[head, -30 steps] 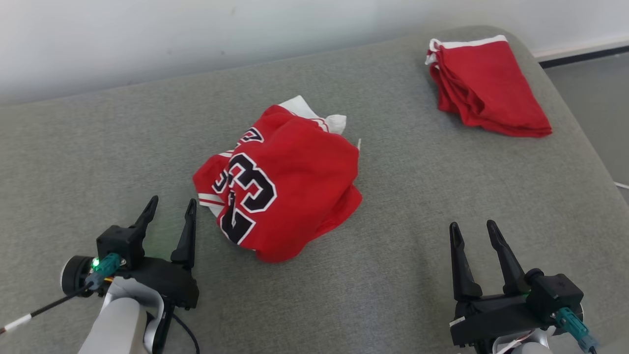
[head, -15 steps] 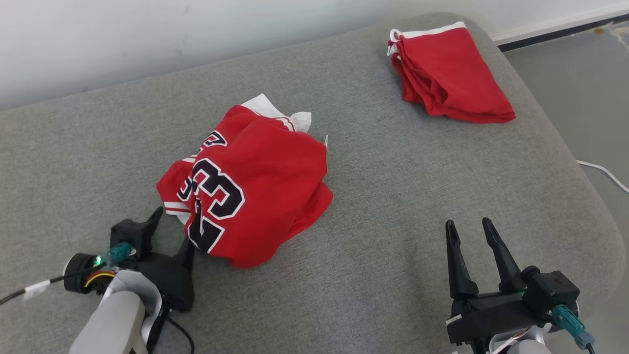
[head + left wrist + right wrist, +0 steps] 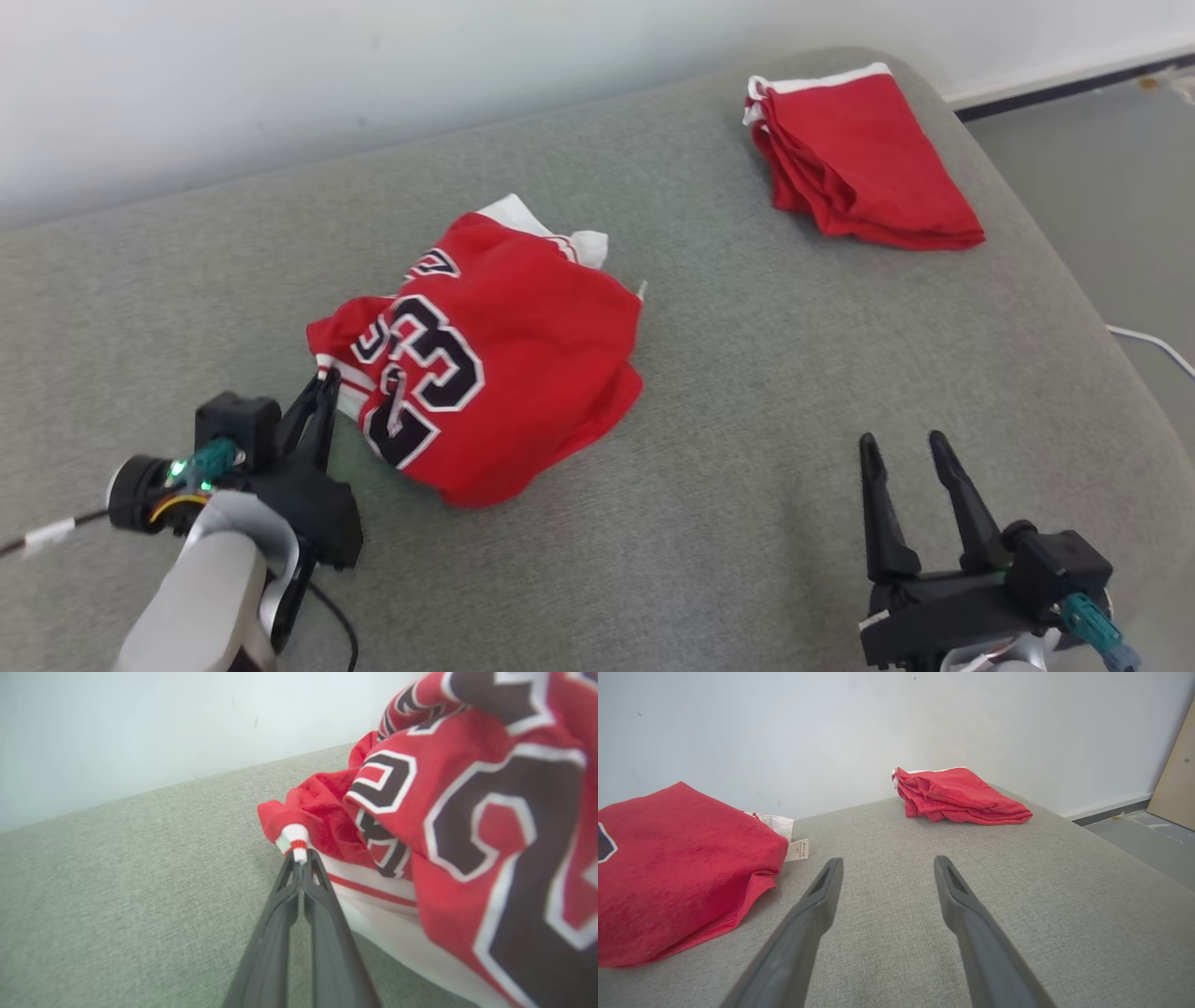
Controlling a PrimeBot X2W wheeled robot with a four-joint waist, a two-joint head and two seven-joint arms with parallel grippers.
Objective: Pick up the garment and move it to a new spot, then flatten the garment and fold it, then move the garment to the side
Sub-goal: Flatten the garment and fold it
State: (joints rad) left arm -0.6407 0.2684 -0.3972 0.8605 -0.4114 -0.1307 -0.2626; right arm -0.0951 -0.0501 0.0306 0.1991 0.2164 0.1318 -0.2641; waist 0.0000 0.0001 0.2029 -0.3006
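The garment [image 3: 495,359] is a crumpled red jersey with a black and white number, lying mid-cushion; it also fills the right of the left wrist view [image 3: 467,826] and the left of the right wrist view [image 3: 677,868]. My left gripper [image 3: 327,383] is shut on the garment's white and red trimmed edge at its left side, and the pinched trim pokes out above the closed tips [image 3: 299,858]. My right gripper [image 3: 901,448] stands open near the front right, apart from the garment, with nothing between its fingers [image 3: 885,865].
A second red garment [image 3: 854,154] lies folded at the far right corner of the grey cushion [image 3: 766,373], also seen in the right wrist view [image 3: 959,795]. A white wall runs behind. The cushion's right edge drops to a grey floor with a white cable [image 3: 1153,341].
My left gripper moved in to the garment's left edge and shut on its trim. The head camera shifted. The right gripper stayed open in place.
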